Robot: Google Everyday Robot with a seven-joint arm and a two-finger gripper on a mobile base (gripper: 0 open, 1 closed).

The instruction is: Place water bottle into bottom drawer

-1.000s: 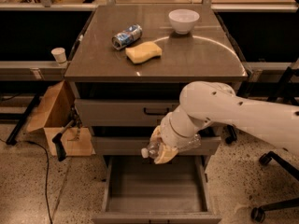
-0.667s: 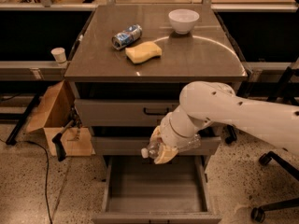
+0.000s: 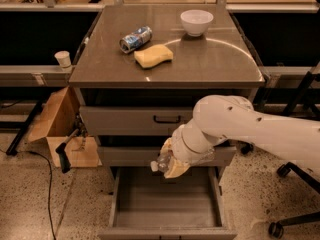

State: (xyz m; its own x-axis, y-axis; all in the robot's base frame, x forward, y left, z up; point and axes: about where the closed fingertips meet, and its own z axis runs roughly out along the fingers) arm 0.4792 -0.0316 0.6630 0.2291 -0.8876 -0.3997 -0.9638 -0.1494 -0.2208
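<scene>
My white arm reaches in from the right, and the gripper [image 3: 169, 163] hangs in front of the middle drawer, just above the back of the open bottom drawer [image 3: 165, 204]. It is shut on the water bottle [image 3: 160, 161], a small clear plastic bottle whose white cap points left. The bottom drawer is pulled out, and its plain grey interior shows nothing inside. The bottle is above the drawer, not in it.
On the cabinet top lie a crushed blue-silver can [image 3: 135, 38], a yellow sponge [image 3: 153, 55] and a white bowl [image 3: 196, 22]. A cardboard box [image 3: 62, 131] and a black-handled tool stand left of the cabinet. A paper cup [image 3: 63, 59] sits on a ledge at left. Chair wheels show at right.
</scene>
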